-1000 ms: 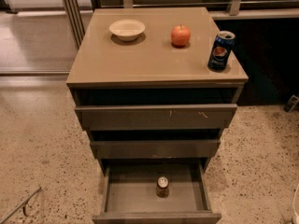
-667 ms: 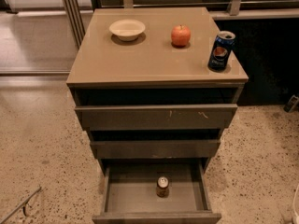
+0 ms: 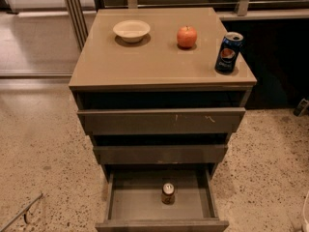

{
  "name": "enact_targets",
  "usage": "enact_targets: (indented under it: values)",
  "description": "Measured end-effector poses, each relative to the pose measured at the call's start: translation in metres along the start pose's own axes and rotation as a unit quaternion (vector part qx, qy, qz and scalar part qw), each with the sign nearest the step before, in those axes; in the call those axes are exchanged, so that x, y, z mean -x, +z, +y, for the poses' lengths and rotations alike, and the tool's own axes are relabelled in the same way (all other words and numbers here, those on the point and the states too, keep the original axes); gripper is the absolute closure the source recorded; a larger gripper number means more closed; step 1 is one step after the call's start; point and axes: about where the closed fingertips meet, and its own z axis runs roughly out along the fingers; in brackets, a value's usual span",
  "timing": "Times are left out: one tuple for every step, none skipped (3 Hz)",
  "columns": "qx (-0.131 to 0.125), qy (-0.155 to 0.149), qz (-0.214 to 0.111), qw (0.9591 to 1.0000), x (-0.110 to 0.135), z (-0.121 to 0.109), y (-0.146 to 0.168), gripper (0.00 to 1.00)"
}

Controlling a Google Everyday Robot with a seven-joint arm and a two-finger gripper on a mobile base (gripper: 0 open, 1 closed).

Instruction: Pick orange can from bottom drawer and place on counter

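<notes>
The orange can [image 3: 168, 193] stands upright in the open bottom drawer [image 3: 125, 204], near the middle of its floor, silvery top up. The drawer is pulled out toward me, its flat front [image 3: 161, 224] at the lower edge of the camera view. The counter [image 3: 145, 57] is the glossy tan top of the cabinet above. My gripper is not in view; nothing touches the can.
On the counter stand a white bowl [image 3: 131, 30] at the back left, a red-orange apple [image 3: 187, 36] at the back middle and a dark-blue Pepsi can [image 3: 228, 52] at the right edge. The two upper drawers [image 3: 161, 121] are slightly ajar. Speckled floor surrounds the cabinet.
</notes>
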Motion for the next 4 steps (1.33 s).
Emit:
enact_targets:
  values:
    - [-0.020, -0.018, -0.009, 0.9996, -0.0012, 0.0017, 0.0016, 0.00]
    - [-0.054, -0.046, -0.026, 0.9971, -0.0011, 0.0013, 0.0018, 0.00]
    - [-0.087, -0.079, -0.041, 0.9922, -0.0020, 0.0015, 0.0026, 0.00]
    - [-0.117, -0.115, -0.051, 0.9851, -0.0057, 0.0021, 0.0063, 0.00]
